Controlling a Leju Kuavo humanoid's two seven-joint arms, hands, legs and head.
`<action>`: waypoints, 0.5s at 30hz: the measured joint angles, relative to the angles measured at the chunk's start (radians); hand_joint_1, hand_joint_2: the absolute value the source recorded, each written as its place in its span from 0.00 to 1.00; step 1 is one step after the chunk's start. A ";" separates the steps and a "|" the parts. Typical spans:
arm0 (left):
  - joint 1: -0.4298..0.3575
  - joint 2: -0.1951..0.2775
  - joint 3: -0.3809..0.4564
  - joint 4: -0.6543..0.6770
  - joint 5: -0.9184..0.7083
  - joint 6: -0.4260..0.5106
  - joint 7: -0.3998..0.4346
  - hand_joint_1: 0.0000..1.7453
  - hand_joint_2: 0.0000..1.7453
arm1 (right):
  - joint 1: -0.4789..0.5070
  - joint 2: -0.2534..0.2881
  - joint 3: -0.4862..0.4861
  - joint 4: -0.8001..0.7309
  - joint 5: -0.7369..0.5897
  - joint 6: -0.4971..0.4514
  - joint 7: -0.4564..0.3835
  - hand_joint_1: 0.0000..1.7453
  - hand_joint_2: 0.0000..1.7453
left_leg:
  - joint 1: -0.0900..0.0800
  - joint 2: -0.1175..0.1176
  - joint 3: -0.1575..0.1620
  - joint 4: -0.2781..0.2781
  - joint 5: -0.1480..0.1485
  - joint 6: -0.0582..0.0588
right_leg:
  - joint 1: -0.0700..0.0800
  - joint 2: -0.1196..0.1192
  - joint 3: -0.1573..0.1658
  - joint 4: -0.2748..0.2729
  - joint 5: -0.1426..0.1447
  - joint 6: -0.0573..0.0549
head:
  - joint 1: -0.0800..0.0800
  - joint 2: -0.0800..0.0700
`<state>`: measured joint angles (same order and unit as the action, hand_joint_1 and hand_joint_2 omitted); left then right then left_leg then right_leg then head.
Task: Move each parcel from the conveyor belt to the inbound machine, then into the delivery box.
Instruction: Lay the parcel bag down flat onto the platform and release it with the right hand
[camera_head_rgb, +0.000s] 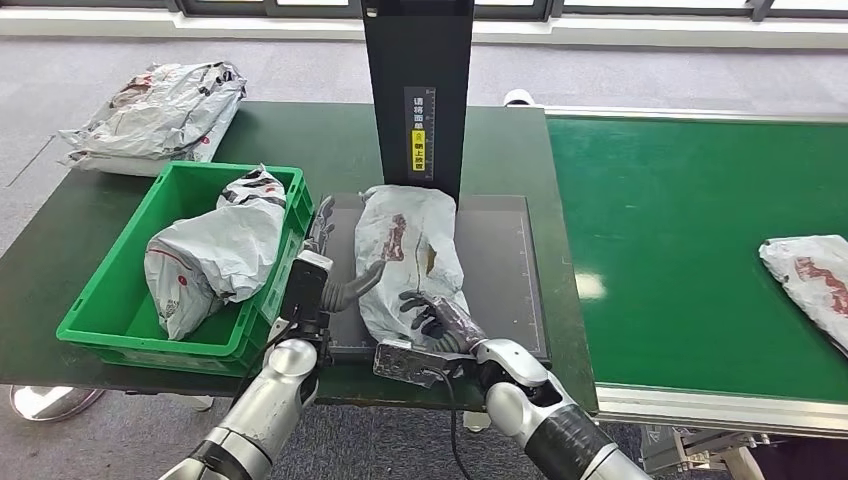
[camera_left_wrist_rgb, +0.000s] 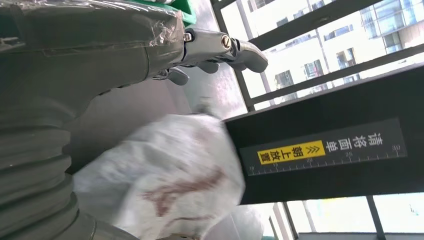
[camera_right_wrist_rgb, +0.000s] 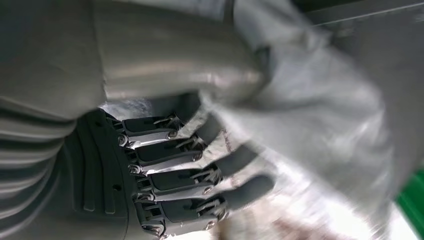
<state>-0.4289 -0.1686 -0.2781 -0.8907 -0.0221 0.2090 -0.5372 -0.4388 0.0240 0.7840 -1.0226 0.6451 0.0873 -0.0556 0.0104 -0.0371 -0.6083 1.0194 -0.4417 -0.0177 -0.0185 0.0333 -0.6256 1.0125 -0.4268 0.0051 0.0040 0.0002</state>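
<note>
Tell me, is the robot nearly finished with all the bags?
Not yet. One parcel already lies in the green box. Another parcel is on the dark scanner plate, with the right hand open over its near end and the left hand beside it. At least one more parcel waits on the green belt.

Four parcels: one on the scanner (camera_head_rgb: 405, 250), one in the green crate (camera_head_rgb: 215, 250), one on the belt (camera_head_rgb: 812, 275), one beyond the crate (camera_head_rgb: 155, 115)

Dark green table (camera_head_rgb: 90, 240); grey carpet floor (camera_head_rgb: 60, 90); windows (camera_left_wrist_rgb: 320, 45) behind.
</note>
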 joint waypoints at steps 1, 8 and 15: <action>0.000 0.002 0.000 0.000 0.004 0.004 -0.001 0.00 1.00 | -0.005 -0.004 0.002 0.009 -0.002 -0.001 0.005 0.00 1.00 | 0.000 0.000 0.000 0.000 0.000 0.000 | 0.000 0.000 0.000 0.000 0.000 0.000 | 0.000 0.000; 0.007 0.012 0.000 -0.013 0.029 0.030 -0.021 0.00 1.00 | -0.022 -0.021 0.011 0.028 -0.063 -0.052 -0.004 0.00 1.00 | 0.000 0.000 0.000 0.000 0.000 0.000 | 0.000 0.000 0.000 0.000 0.000 0.000 | 0.000 0.000; 0.027 0.040 -0.026 -0.047 -0.105 0.071 0.022 0.00 1.00 | 0.048 -0.031 -0.090 -0.051 -0.332 -0.333 -0.232 0.00 1.00 | 0.000 -0.001 0.000 0.000 0.000 0.000 | 0.000 0.000 0.000 0.000 -0.001 0.000 | 0.000 0.000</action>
<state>-0.4014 -0.1283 -0.3041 -0.9380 -0.1268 0.2800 -0.5151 -0.3910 -0.0073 0.6944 -1.0734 0.3130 -0.2455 -0.2878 0.0102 -0.0383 -0.6083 1.0195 -0.4419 -0.0176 -0.0183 0.0332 -0.6258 1.0124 -0.4274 0.0050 0.0041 0.0004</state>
